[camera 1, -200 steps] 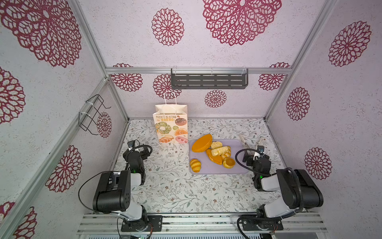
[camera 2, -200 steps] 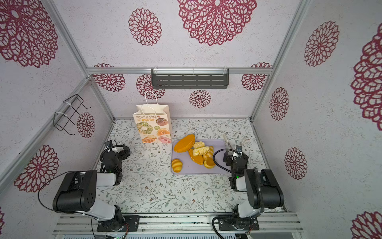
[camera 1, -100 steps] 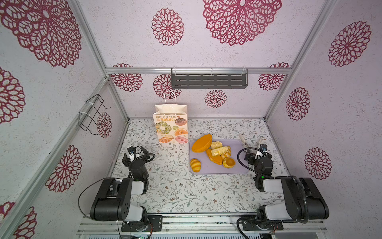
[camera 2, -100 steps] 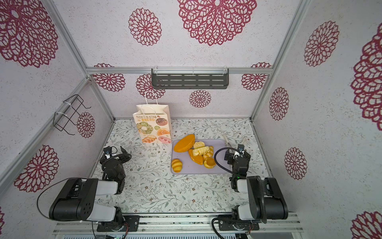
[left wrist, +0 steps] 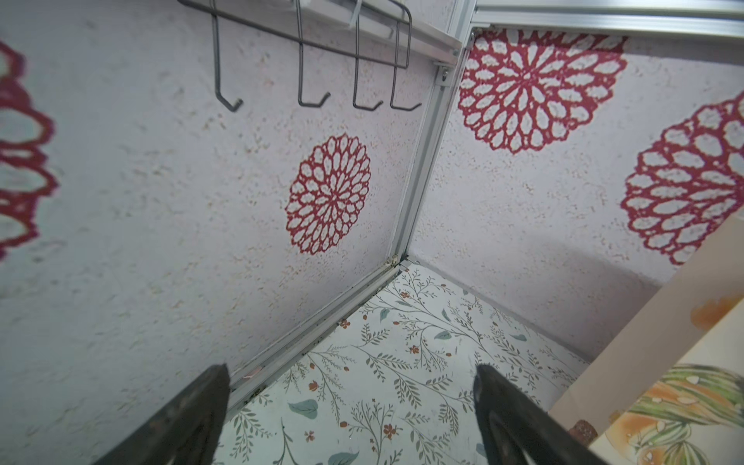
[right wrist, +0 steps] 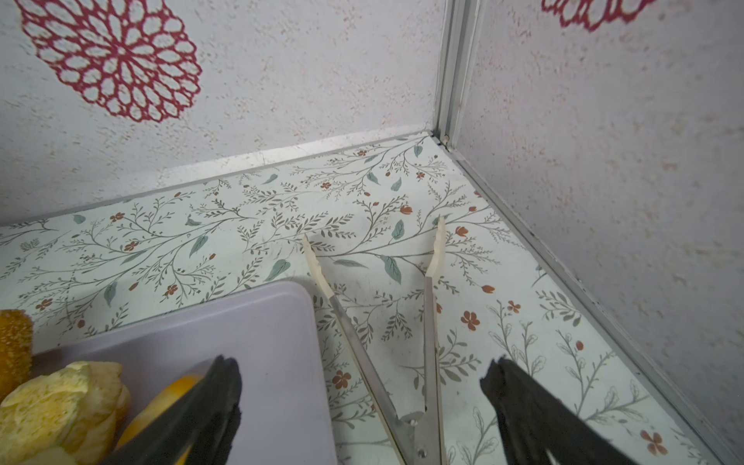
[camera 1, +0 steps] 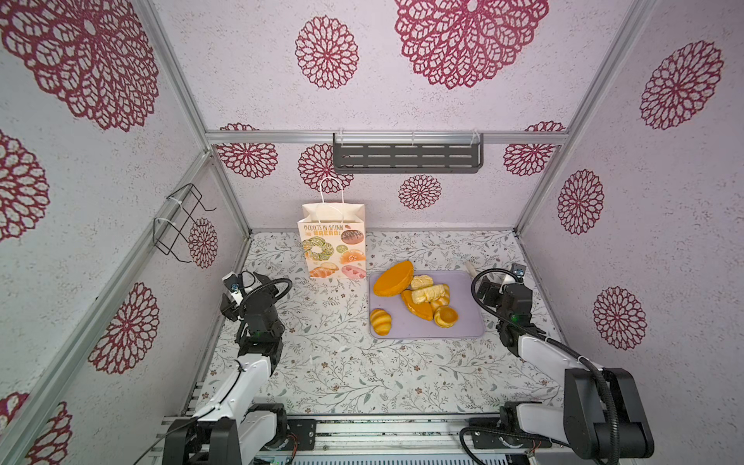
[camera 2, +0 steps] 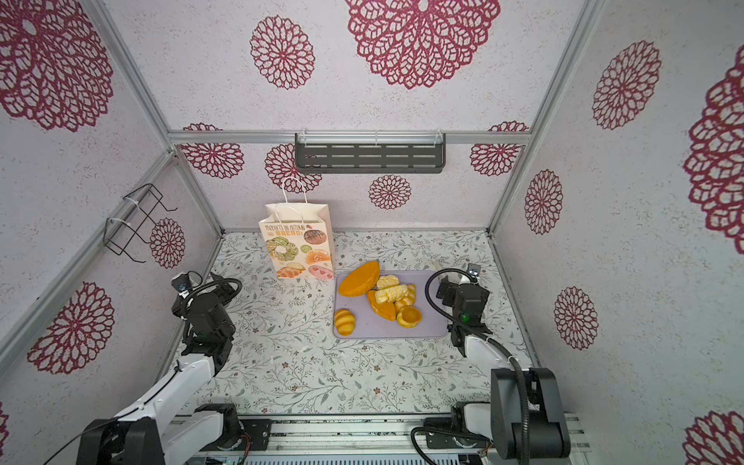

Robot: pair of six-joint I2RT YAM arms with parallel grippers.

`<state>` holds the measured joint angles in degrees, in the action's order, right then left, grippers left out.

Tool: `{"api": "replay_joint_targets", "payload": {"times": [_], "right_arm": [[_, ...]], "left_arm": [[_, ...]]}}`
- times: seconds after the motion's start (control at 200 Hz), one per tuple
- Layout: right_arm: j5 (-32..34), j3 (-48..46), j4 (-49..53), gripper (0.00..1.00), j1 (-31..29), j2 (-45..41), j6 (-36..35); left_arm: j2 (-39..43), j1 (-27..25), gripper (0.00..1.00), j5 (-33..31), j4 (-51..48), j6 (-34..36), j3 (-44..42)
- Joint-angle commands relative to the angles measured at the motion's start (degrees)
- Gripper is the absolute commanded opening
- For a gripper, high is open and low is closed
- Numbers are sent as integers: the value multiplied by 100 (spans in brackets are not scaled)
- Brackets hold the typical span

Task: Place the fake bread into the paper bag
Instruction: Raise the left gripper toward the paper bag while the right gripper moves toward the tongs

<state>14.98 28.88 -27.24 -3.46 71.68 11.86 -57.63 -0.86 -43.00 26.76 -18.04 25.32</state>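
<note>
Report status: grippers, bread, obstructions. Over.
Left gripper open, empty, near cream-white printed paper bag. Right gripper open, empty, over metal tongs with cream tips. Glossy orange and yellow toy loaves on lilac tray. Path clear.

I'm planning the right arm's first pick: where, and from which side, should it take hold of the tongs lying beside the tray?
Best guess: the two metal arms of the tongs near their hinge, from straight above. They lie flat on the table beside the lilac tray in an open V, narrowest at the hinge, and the open right hand hangs over that end.
</note>
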Motion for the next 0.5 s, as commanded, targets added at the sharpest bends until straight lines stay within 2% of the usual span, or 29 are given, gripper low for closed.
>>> {"api": "replay_joint_targets", "payload": {"times": [0.0,0.19,0.33,0.495], "right_arm": [[39,350,1037,99,-40,-237,455],[-214,851,1971,99,-64,-304,519],[-294,1207,2581,99,-64,-266,565],[-490,1446,2909,99,-66,-278,653]], "left_arm": [[470,-13,97,-64,-1465,-519,396],[873,33,97,544,-2816,-1037,1247],[783,73,97,1036,-3891,-1279,2014],[565,133,97,1771,-4718,-1394,2680]]}}
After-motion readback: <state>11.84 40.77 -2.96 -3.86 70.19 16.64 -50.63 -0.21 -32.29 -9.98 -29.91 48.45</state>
